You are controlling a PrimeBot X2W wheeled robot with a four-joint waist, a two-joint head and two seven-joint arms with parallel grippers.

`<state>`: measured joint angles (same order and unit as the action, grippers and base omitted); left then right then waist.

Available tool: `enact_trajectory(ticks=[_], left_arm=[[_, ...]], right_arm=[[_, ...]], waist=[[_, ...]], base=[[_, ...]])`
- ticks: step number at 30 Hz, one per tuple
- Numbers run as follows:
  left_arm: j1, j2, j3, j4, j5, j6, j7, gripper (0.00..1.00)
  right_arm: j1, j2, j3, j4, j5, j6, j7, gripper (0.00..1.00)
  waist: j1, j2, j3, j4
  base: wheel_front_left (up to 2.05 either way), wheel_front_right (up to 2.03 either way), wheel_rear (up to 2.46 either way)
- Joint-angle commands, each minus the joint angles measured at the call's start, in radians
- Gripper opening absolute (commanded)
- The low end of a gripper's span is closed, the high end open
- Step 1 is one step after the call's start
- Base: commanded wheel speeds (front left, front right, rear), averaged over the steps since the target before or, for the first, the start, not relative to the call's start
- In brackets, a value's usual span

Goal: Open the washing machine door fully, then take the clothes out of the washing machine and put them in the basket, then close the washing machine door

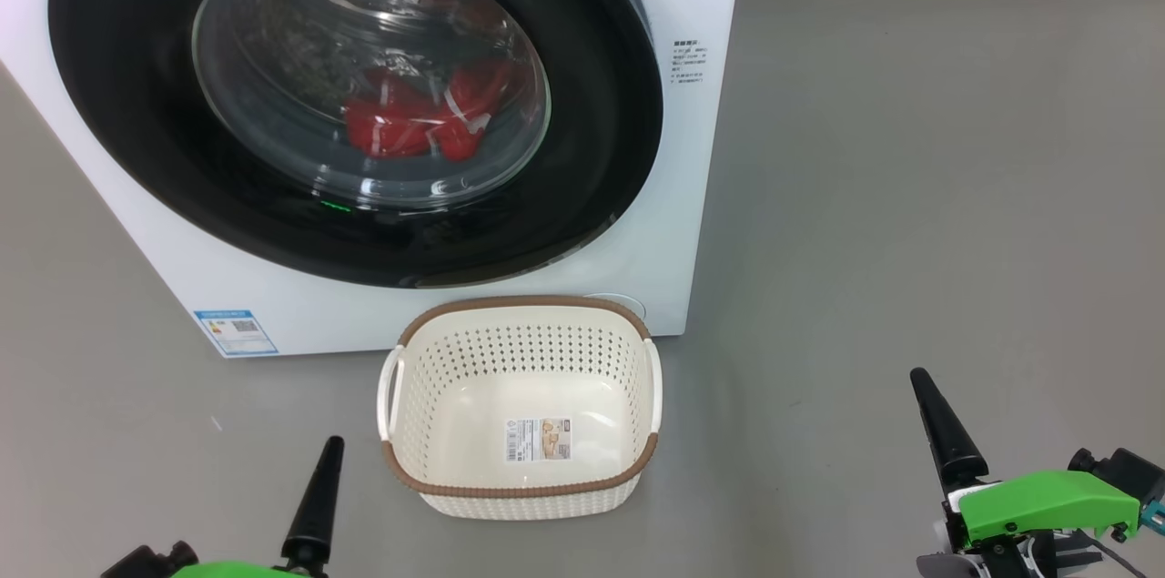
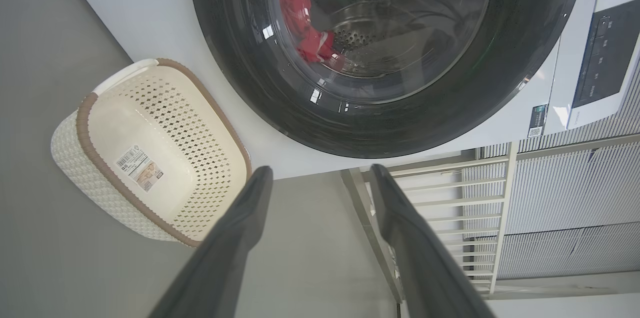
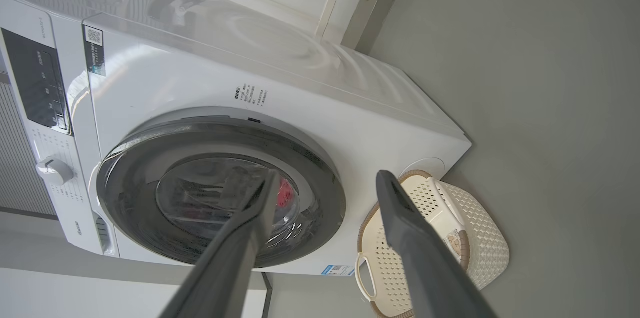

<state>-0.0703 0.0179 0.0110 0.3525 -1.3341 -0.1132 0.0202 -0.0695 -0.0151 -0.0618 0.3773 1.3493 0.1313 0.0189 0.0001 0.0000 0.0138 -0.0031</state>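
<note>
**On the grey floor (image 1: 910, 196), door closed and both hands hanging open**

Against the white front of the washing machine (image 1: 687, 196), the washing machine door (image 1: 601, 150) is sitting closed, its wide black rim circling the bulging glass. Behind that glass the clothes (image 1: 410, 123) are lying low in the drum, a red heap with white trim. A small blue label (image 1: 235, 332) is sticking to the machine's lower left corner.

Just in front of the machine, below the door, the basket (image 1: 523, 303) is standing upright on the floor. Its far rim is nearly touching the white panel, and only a product sticker (image 1: 539, 440) is showing on its bottom.

The left hand (image 2: 320, 170) is hanging released, its two dark fingers spread apart and gripping nothing, pointing toward the door's lower rim with the basket off to one side. The right hand (image 3: 327, 175) is likewise hanging released and holding nothing, one finger lying across the view of the glass and the other across the basket. Both hands are hovering well apart from the machine and the basket.
</note>
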Motion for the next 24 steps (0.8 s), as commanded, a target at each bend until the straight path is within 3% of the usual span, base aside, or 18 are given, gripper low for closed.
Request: enact_trajectory(ticks=[1, 24], left_arm=[[-0.048, 0.013, 0.004, -0.024, 0.029, 0.004, -0.011, 1.0], [-0.099, 0.017, -0.047, -0.036, 0.262, 0.025, -0.076, 1.0]], right_arm=[[-0.056, -0.012, 0.008, -0.021, -0.031, 0.0, -0.011, 1.0], [-0.103, -0.018, 0.043, -0.028, -0.371, 0.0, -0.075, 1.0]], waist=[[-0.0001, 0.0, 0.0, 0.0], [-0.0001, 0.0, 0.006, 0.001]], base=[[0.0, 0.0, 0.0], [0.0, 0.0, 0.0]])
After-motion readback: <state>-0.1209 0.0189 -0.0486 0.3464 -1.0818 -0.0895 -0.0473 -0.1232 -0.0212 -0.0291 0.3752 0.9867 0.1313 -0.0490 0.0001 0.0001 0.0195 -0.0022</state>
